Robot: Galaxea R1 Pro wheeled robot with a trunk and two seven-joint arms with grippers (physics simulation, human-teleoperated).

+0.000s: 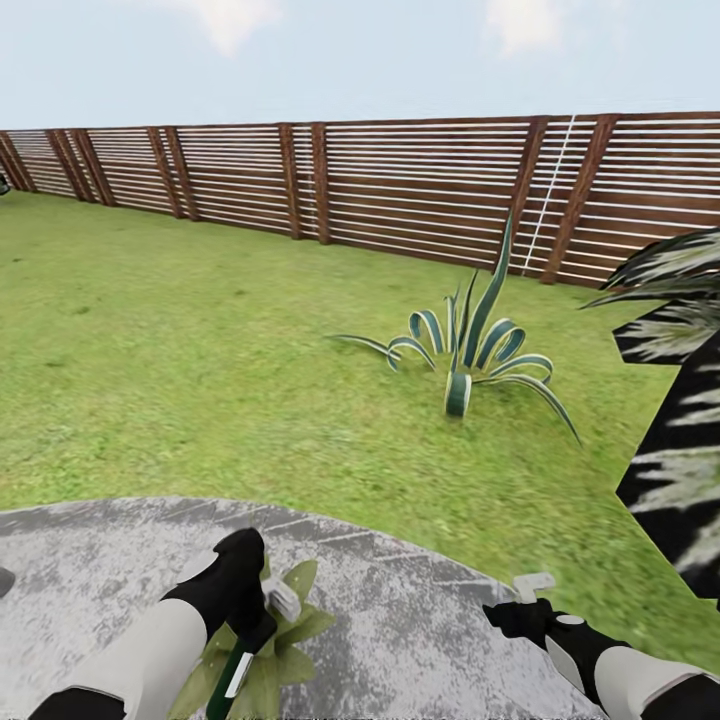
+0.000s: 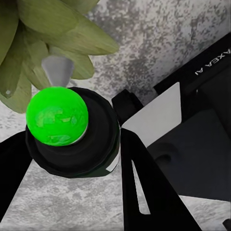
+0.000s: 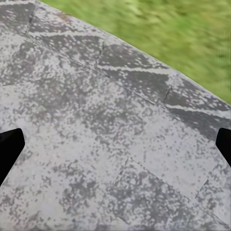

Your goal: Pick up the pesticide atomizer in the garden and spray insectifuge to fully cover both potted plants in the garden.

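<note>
One potted plant (image 1: 297,622), a low rosette of pale green leaves, sits on the grey paving at the bottom of the head view. My left gripper (image 1: 250,625) hangs right over it, shut on the pesticide atomizer (image 1: 236,672), a dark green bottle with a pale nozzle. In the left wrist view the atomizer (image 2: 67,130) shows a bright green cap on a black body between my fingers (image 2: 144,187), and its grey nozzle points at the plant's leaves (image 2: 48,29). My right gripper (image 1: 530,592) is open above bare paving (image 3: 115,144), holding nothing.
Round grey stone paving (image 1: 430,620) lies under both arms, with lawn (image 1: 180,360) beyond it. An agave with striped curling leaves (image 1: 470,355) grows mid-right. A tall dark palm (image 1: 680,430) stands at the right edge. A brown slat fence (image 1: 400,190) closes the back.
</note>
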